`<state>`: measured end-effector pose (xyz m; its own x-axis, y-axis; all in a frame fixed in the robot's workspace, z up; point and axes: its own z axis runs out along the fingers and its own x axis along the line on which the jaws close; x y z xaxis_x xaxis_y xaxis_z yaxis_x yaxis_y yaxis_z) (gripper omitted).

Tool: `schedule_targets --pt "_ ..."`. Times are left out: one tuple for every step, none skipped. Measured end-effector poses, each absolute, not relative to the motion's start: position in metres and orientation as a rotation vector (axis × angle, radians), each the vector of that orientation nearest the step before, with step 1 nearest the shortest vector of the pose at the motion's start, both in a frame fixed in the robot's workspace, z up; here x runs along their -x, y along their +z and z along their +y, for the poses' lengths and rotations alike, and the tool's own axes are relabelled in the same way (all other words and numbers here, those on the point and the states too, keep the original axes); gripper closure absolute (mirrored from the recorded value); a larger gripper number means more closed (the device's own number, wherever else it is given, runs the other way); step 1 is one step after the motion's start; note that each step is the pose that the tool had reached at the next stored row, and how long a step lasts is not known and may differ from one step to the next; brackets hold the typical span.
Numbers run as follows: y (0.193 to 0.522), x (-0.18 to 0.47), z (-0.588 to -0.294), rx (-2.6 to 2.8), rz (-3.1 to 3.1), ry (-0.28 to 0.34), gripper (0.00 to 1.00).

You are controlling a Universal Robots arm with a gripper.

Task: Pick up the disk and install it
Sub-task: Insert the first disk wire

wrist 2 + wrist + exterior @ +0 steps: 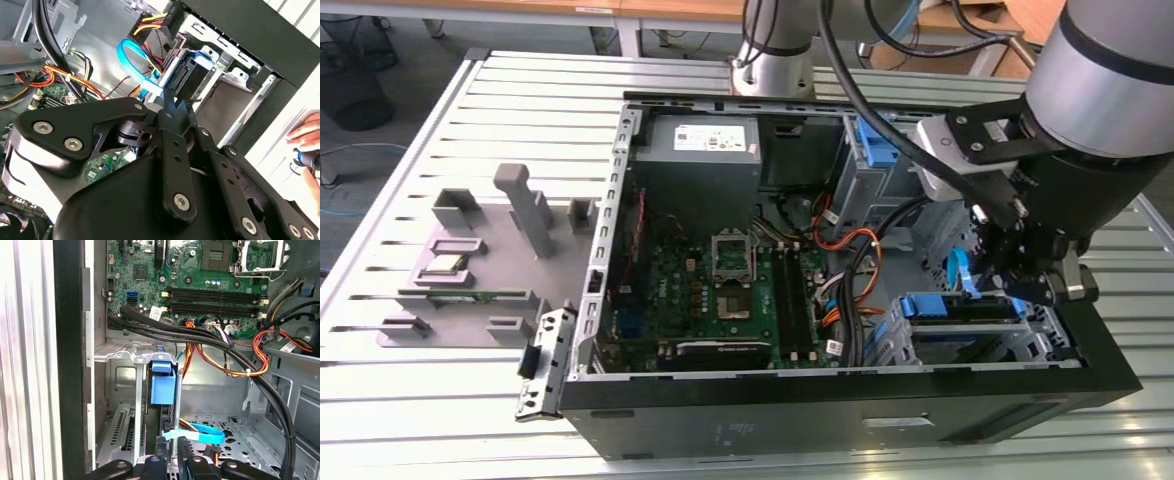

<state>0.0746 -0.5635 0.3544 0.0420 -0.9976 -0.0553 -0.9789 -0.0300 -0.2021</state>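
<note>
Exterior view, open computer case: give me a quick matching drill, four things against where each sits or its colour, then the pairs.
Things:
1. power supply box
2. motherboard
3. pincer
4. flat cable loop

Descriptions:
A. green, on the case floor
B. light blue
C. grey, at the case's far end, white label on top
D. black, over the drive cage on the exterior view's right

Pairs: 1-C, 2-A, 3-D, 4-B

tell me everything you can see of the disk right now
The disk stands on edge in a slot of the metal drive cage, at the case's corner on the exterior view's right. What shows is mostly its blue plastic carrier with a handle tab; the drive body looks dark behind it. A light blue ribbon cable lies close by. The tool hovers near its edge.
</note>
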Motion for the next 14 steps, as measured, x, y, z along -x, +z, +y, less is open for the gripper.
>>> schedule_targets --pt "0.3544 -0.0747 -0.5635 2.129 2.054 -0.143 0.76" --pt "0.3542 -0.0748 -0.5635 2.137 2.063 -0.126 0.76" --pt "0.3540 -0.0749 -0.5635 2.146 2.072 -0.107 0.76" --pt "0.3537 -0.0751 -0.5635 2.155 2.082 -0.088 0.76" --pt "0.3535 -0.0753 -0.5635 2.164 2.092 -0.068 0.76" --pt "0.3533 -0.0755 -0.5635 2.173 2.102 -0.048 0.76" --pt "0.3532 -0.0758 -0.5635 2.182 2.111 -0.029 0.76" --pt "0.3531 -0.0761 -0.5635 2.190 2.121 -0.009 0.76" --pt "0.3530 -0.0764 -0.5635 2.198 2.130 0.010 0.76" --pt "0.3529 -0.0767 -0.5635 2.207 2.139 0.030 0.76" --pt "0.3528 -0.0771 -0.5635 2.215 2.148 0.050 0.76" --pt "0.3526 -0.0773 -0.5635 2.223 2.157 0.070 0.76" --pt "0.3527 -0.0773 -0.5635 2.224 2.159 0.073 0.76" --pt "0.3527 -0.0773 -0.5635 2.224 2.159 0.074 0.76"
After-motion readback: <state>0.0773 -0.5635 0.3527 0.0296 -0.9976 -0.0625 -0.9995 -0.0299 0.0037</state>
